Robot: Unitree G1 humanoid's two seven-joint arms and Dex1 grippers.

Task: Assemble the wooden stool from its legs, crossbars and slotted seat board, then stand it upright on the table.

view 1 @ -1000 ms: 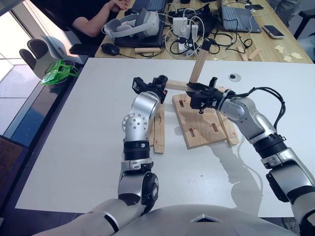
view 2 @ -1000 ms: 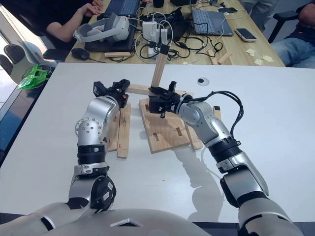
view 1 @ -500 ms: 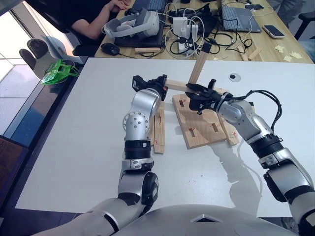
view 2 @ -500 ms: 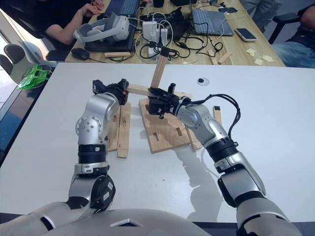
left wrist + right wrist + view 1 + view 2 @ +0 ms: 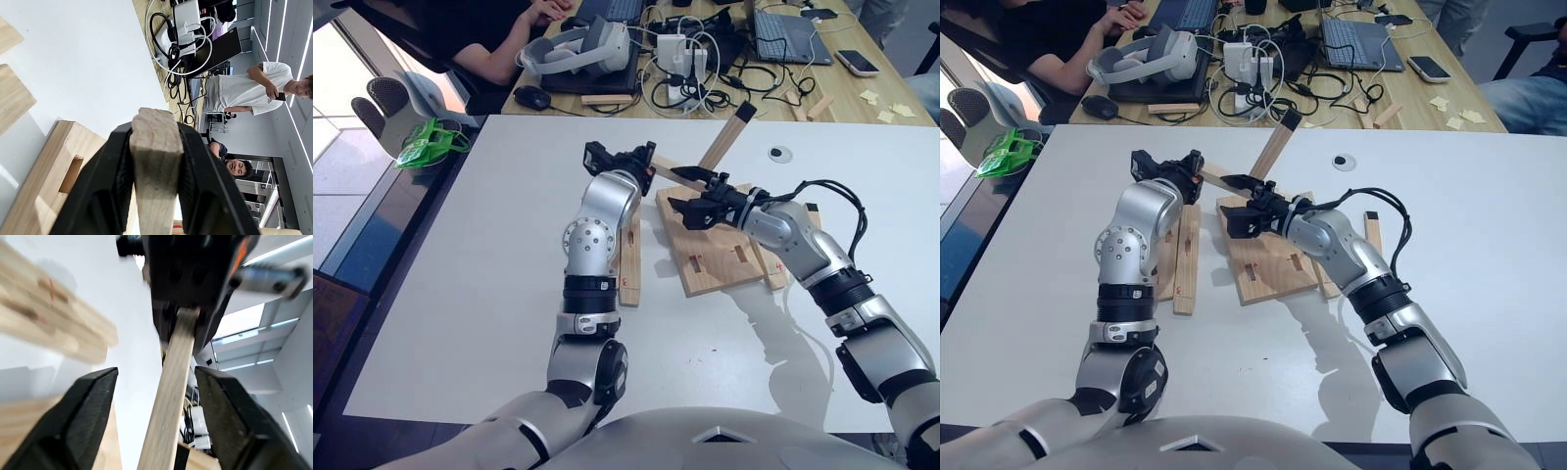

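One white table (image 5: pixel 460 294) carries one pale wooden slotted seat board (image 5: pixel 720 274), lying flat at frame centre. Above its upper edge, one long wooden leg (image 5: pixel 729 135) tilts toward the upper right. One thin wooden crossbar (image 5: pixel 668 172) runs from its foot toward the upper left. Two loose wooden slats (image 5: pixel 1185 259) lie side by side left of the board. My left claw (image 5: pixel 154 127) clamps the crossbar's end. My right claw (image 5: pixel 166 382) straddles the crossbar, spread wide.
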